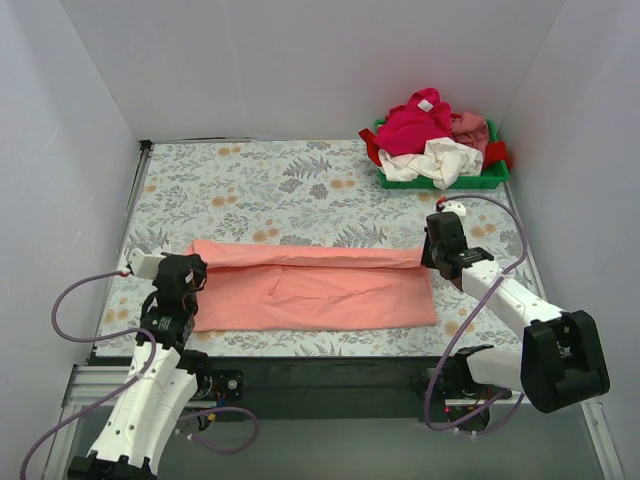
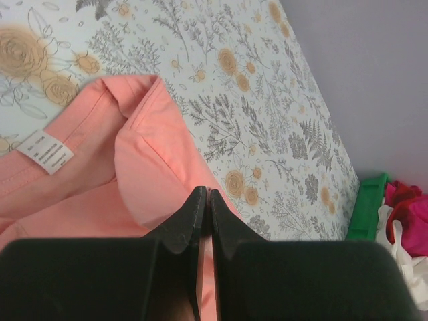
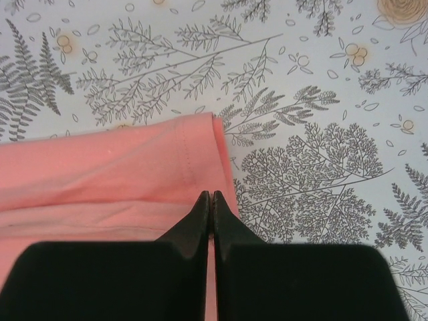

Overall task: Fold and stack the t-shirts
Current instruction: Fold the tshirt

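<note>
The salmon-pink t-shirt (image 1: 310, 290) lies as a long flat band across the near part of the table, its far edge folded over towards me. My left gripper (image 1: 190, 268) is at its left end, shut on a fold of the cloth (image 2: 154, 154), with the jaws (image 2: 208, 192) held slightly apart by it. A white label (image 2: 45, 151) shows near the collar. My right gripper (image 1: 432, 255) is at the right end, shut (image 3: 210, 195) on the hem of the shirt (image 3: 120, 167). The magenta (image 1: 415, 122), white (image 1: 440, 160), red (image 1: 372, 148) and dusty pink (image 1: 470, 125) shirts lie heaped at the back right.
The heap sits in a green plastic tray (image 1: 497, 180) at the back right corner, also seen in the left wrist view (image 2: 366, 207). The floral tablecloth (image 1: 260, 180) is walled in by grey panels on the left, back and right.
</note>
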Controlling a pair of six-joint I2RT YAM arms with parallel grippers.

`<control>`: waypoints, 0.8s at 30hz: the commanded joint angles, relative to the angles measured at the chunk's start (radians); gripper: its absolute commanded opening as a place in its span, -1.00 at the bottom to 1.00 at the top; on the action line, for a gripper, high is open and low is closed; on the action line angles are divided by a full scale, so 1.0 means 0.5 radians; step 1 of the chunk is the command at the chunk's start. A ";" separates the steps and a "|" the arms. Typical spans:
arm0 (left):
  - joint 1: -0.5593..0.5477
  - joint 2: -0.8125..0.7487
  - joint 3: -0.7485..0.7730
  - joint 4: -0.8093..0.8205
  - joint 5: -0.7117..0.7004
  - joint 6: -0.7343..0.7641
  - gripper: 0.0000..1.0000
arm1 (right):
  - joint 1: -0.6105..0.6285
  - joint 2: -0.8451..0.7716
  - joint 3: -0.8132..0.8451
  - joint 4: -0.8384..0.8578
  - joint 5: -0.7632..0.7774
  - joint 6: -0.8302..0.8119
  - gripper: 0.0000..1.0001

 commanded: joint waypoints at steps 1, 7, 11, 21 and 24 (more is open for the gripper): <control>-0.001 -0.039 -0.057 -0.152 -0.016 -0.253 -1.00 | 0.001 -0.066 -0.070 -0.001 -0.069 0.034 -0.97; -0.001 -0.162 -0.002 -0.735 -0.328 -0.824 -0.96 | 0.001 -0.173 -0.217 -0.029 -0.063 0.105 -0.81; -0.001 -0.278 0.050 -0.950 -0.412 -1.039 0.57 | 0.001 -0.247 -0.233 -0.062 -0.057 0.129 -0.52; -0.001 -0.144 0.173 -0.516 -0.048 -0.657 0.82 | 0.004 -0.480 -0.110 -0.008 -0.489 -0.082 0.97; -0.001 0.132 0.243 -0.224 0.335 -0.350 0.85 | 0.007 -0.443 -0.091 0.170 -0.973 -0.153 0.97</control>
